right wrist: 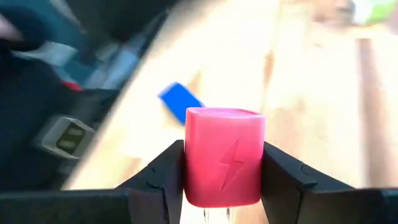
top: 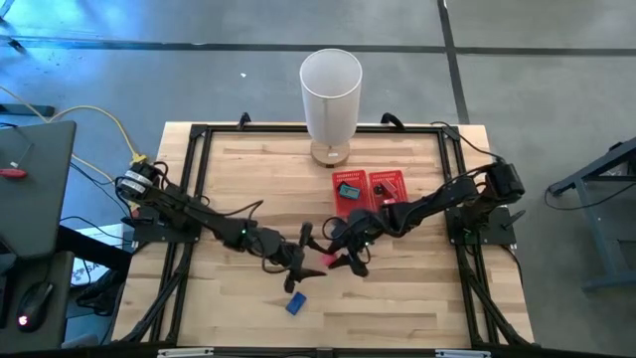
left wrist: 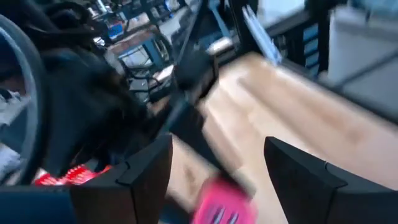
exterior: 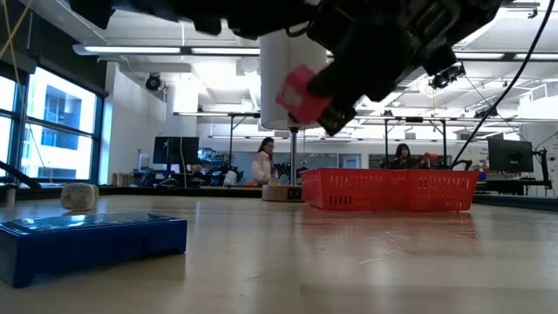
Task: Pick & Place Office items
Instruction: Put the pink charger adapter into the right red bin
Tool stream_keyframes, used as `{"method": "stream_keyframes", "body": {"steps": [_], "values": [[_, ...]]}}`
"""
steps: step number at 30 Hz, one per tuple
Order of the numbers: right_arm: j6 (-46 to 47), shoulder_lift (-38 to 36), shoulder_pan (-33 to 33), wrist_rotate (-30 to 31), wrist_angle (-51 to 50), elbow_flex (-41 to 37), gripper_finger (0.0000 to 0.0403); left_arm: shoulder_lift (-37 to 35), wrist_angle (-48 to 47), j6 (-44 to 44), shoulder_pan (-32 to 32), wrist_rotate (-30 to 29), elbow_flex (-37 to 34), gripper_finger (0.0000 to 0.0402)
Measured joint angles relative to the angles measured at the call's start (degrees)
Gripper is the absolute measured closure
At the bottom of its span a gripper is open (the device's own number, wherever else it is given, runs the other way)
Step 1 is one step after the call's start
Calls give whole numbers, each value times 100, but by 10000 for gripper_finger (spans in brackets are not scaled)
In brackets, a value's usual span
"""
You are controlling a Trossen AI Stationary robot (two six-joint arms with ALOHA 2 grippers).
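Note:
A pink block [right wrist: 224, 163] with a lightning mark sits in my right gripper [right wrist: 224, 155], shut on it above mid-table; it also shows in the high view [top: 324, 257] and the low view [exterior: 302, 94]. My left gripper [left wrist: 217, 177] is open, close beside the pink block [left wrist: 221, 204] on its left, its fingers apart from it. A blue piece [top: 296, 303] lies flat on the table nearer the near edge, also seen as the blue piece [exterior: 87, 242]. A small white piece [exterior: 80, 196] rests on the table farther back. My right gripper pinches the pink block by its two opposite side faces [right wrist: 189, 168], one finger [right wrist: 163, 177] on each. The block is lifted clear of the table [exterior: 302, 94], with the marked face toward the wrist camera.
The red mesh tray [top: 370, 204] stands right of centre toward the far edge, with a teal-and-black piece [top: 348, 189] and a red piece [top: 386, 186] in its compartments. A tall white cylinder [top: 330, 94] stands at the far edge. People sit in the room beyond.

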Motion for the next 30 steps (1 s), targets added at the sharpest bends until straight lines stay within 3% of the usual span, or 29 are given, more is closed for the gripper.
{"method": "stream_keyframes", "body": {"steps": [4,12,17,21,24,30], "values": [[-268,-236,206,1072,-708,-9,253,0,207,-884,-90,-27,3,156],[-273,-1316,843,3559,-2674,2,253,0,16,-1592,-258,-333,5,155],[561,-2086,1005,4815,-4237,-7,253,-2,-309,-2269,-211,-333,5,155],[1806,-2383,762,5242,-5329,-2,253,-2,-410,-2433,-132,-339,5,155],[2873,-2345,304,5242,-6195,-2,253,-2,-505,-2637,-90,-341,5,155],[3226,-2041,-401,4918,-6573,-9,253,-2,-714,-2849,-55,-341,5,155]]}}
